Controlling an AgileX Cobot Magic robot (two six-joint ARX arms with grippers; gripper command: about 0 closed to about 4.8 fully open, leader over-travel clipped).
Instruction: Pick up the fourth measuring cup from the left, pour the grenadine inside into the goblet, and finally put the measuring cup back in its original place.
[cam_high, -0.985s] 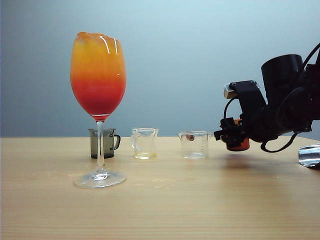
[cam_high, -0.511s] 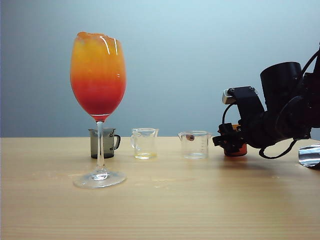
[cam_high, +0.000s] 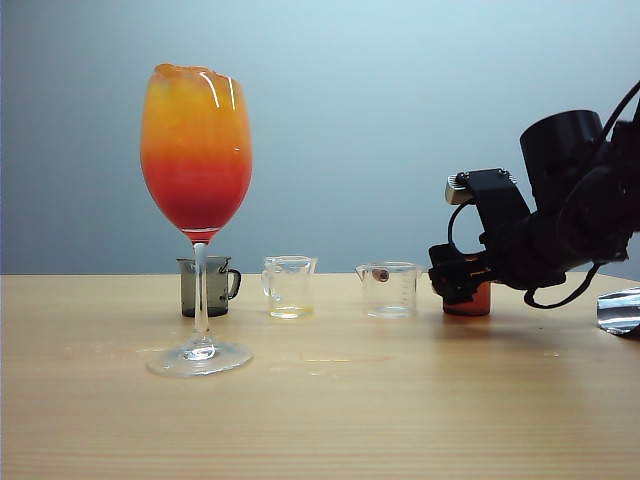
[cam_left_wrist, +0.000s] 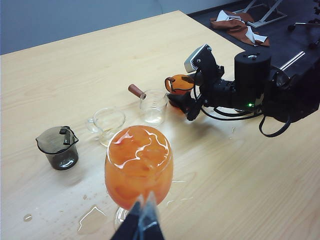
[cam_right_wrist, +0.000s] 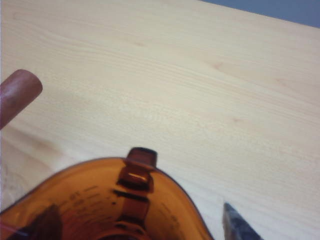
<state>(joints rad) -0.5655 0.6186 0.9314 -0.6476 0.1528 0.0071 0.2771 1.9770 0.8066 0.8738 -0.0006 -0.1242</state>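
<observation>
Red-brown cup (cam_high: 470, 298): it stands on the table (cam_high: 330, 400) at the right end of the row, its base down on the wood — back in line with the other cups and sitting between the right hand's fingers.
Right hand (cam_high: 452, 281): low over the table around the cup; the fingers look spread, one dark tip (cam_right_wrist: 235, 225) showing beside the cup wall with a sliver of table between, so I judge the grip let go rather than holding.
Left hand (cam_left_wrist: 141, 223): well away from the cup, hovering over the wine glass (cam_high: 197, 160); its two tips look pressed together with nothing between them.
Wine glass: full to the brim, orange on top and deep red at the bottom, far to the side of the right hand beyond the other cups.
Syrup: none that I can see left in the red-brown cup — the inside looks empty in the wrist view.
Handling of the cup: small, stiff, thin-walled and surely light when empty; smooth and likely slick, perhaps sticky with syrup.
Where to hold: across the body below the flared lip, clear of the handle and spout.
Risk: a brushing finger could tip so light a cup, or knock the clear cup (cam_high: 388, 289) just beside the hand.
</observation>
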